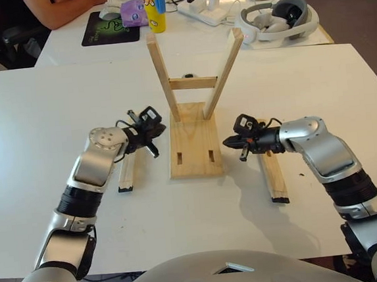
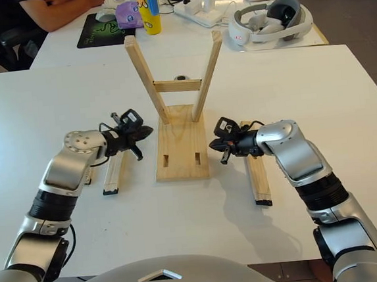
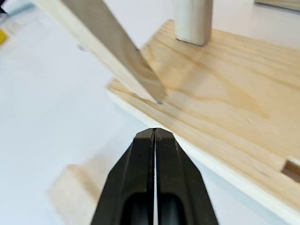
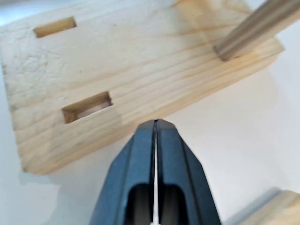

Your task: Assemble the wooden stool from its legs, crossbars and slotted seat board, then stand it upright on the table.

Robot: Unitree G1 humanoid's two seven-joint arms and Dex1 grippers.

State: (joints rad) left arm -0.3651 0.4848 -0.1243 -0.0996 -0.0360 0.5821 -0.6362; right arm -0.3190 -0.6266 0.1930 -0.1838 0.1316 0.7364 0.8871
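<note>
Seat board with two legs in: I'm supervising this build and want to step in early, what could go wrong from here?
The shut left claw and right claw sit beside the seat board; a nudge could slide it or rock the two standing legs.
The near slots are empty and the loose pieces lie flat, the right one partly under the arm, awkward to pick.

Seat board (image 1: 193, 139) lies flat mid-table (image 1: 54, 113). Two upright legs (image 1: 164, 77) stand in its far end w/ crossbar (image 1: 193, 83) btwn them. Slot pair (image 1: 179, 157) sits at near end. Loose leg L (image 1: 126, 173) lies left of board, loose leg R (image 1: 274, 176) right. Left gripper (image 1: 161, 127) is just beside board's left edge, right gripper (image 1: 227, 141) beside right edge. Bottle (image 1: 156, 8) & headset (image 1: 277, 18) are on rear table (image 1: 186, 41).
</note>
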